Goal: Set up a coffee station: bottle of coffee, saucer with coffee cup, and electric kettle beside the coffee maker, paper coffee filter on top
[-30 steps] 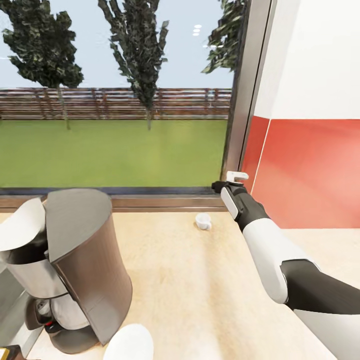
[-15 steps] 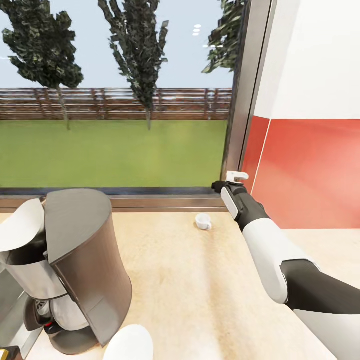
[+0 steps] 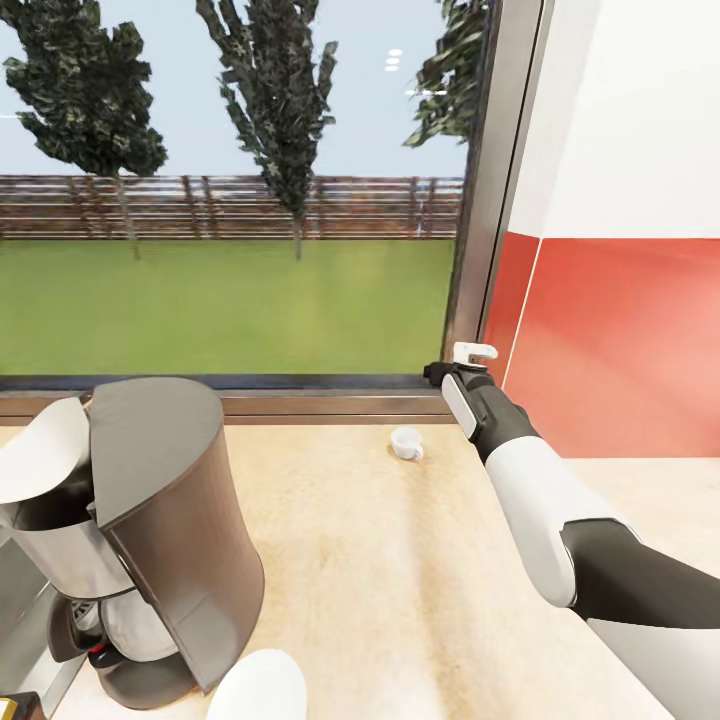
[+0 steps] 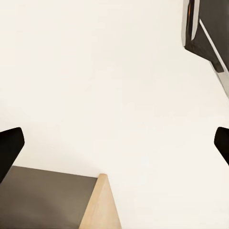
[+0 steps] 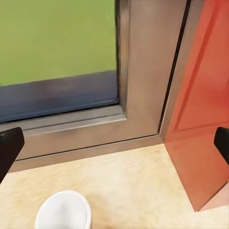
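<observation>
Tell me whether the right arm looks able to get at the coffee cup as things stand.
Probably yes. The coffee cup stands upright on bare kitchen countertop near the window, nothing around it. The right end effector hovers just beyond it, open, with the cup at the near edge of the right wrist view.

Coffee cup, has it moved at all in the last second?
No. The coffee cup sits at the same spot on the countertop, same gap below the window sill.
</observation>
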`<state>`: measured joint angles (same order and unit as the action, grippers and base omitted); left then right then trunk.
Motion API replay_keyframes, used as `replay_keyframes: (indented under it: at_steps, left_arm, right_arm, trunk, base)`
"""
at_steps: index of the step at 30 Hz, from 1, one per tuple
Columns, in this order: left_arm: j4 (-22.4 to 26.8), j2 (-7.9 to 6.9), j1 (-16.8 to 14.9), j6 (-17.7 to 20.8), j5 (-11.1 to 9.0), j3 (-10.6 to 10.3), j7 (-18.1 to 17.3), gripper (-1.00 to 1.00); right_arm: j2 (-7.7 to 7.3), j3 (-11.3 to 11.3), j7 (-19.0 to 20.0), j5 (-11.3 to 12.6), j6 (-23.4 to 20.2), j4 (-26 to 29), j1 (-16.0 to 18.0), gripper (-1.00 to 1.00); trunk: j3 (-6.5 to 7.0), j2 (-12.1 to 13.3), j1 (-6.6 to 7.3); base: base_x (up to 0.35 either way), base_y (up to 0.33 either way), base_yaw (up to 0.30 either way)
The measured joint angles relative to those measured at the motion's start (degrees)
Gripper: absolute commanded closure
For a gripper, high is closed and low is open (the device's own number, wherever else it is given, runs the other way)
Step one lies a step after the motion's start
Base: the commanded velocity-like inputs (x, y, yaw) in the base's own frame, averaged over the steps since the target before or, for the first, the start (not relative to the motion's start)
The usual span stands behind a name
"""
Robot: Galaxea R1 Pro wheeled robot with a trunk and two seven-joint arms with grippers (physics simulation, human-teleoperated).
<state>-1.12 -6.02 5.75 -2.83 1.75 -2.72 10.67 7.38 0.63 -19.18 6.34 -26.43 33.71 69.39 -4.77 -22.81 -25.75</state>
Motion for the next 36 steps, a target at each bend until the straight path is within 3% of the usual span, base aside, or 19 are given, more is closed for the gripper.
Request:
replay_keyframes:
  at_steps: [17,27,36]
  left_arm:
    - [0.0,-0.49,1.0,0.0,0.1,-0.1,-0.1,-1.0]
    - [0.1,-0.15,1.1,-0.1,0.0,-0.1,0.0,-1.0]
    - [0.0,0.11,1.1,0.0,0.1,-0.2,-0.1,-1.0]
  right_arm:
    - [0.09,0.0,-0.1,-0.1,-0.4,0.1,0.1,-1.0]
    - [0.59,0.1,-0.1,-0.1,-0.3,-0.2,0.2,-1.0]
    - [0.18,0.1,0.3,0.0,-0.3,0.5,0.2,-1.0]
  trunk:
    - [0.0,0.0,0.0]
    - [0.0,0.0,0.0]
    - [0.0,0.0,0.0]
  base:
    - [0.0,0.0,0.0]
    - [0.0,0.0,0.0]
    - [0.0,0.0,0.0]
